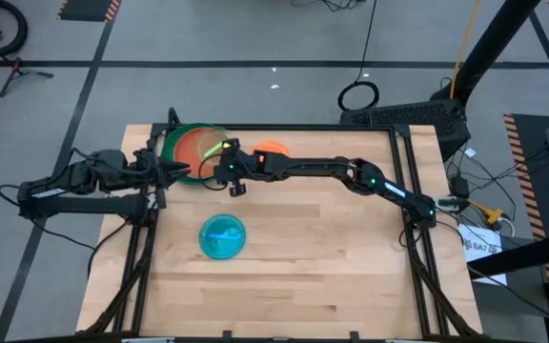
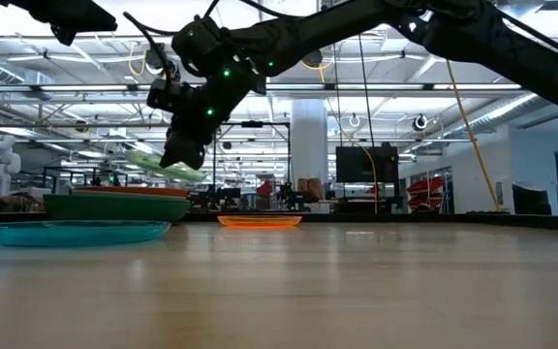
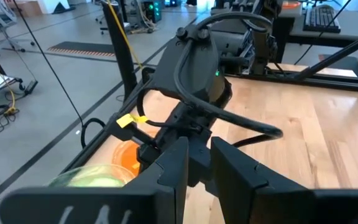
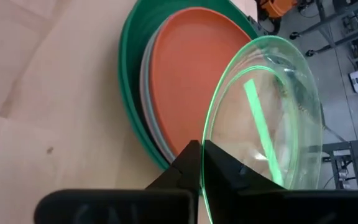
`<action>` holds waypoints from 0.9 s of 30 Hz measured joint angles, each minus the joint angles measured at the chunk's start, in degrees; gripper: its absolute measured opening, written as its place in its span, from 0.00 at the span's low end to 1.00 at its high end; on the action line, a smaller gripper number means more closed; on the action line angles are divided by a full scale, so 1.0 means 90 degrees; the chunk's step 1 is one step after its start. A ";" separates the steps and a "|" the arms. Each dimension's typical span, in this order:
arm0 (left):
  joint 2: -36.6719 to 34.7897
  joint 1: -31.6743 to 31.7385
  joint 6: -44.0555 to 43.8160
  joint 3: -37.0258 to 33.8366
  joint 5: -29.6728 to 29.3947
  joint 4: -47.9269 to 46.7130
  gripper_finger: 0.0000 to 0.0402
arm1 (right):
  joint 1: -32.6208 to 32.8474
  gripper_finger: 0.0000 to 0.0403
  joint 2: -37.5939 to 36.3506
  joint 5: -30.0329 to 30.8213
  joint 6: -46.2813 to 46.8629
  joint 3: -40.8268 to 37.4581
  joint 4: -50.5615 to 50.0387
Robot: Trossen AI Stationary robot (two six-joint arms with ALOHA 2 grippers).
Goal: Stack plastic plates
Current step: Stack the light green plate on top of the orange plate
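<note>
The right end effector [image 4: 199, 163] is clamped on the rim of a translucent lime green plate [image 4: 263, 112], holding it tilted above the stack of larger plates [image 1: 187, 145] near the table's [image 1: 351, 267] far left corner, where a red-orange plate [image 4: 188, 68] sits on top inside a dark green plate [image 4: 129, 74]. The left end effector [image 1: 172, 170] waits just beside the stack; its fingers grip nothing. A small orange plate [image 1: 273, 150] lies by the far edge, and a cyan blue plate [image 1: 222, 236] lies alone mid-table, with bare wood all around it.
</note>
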 joint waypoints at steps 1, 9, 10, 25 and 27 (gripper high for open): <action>0.0000 0.0000 -0.0001 0.0000 0.0000 -0.0003 0.19 | 0.0000 0.03 0.0000 -0.0024 -0.0040 0.0000 0.0002; 0.0000 0.0000 -0.0045 -0.0002 0.0000 -0.0023 0.19 | -0.0002 0.09 0.0000 -0.0151 0.0065 0.0000 0.0029; 0.0000 0.0000 -0.0045 -0.0002 0.0000 -0.0027 0.19 | -0.0002 0.10 0.0000 -0.0151 0.0107 0.0000 0.0027; 0.0000 0.0000 -0.0068 -0.0007 0.0002 -0.0065 0.19 | -0.0005 0.16 0.0000 -0.0146 0.0506 -0.0002 0.0022; 0.0000 0.0000 -0.0068 -0.0007 0.0002 -0.0065 0.19 | -0.0006 0.16 0.0000 -0.0146 0.0632 -0.0002 0.0022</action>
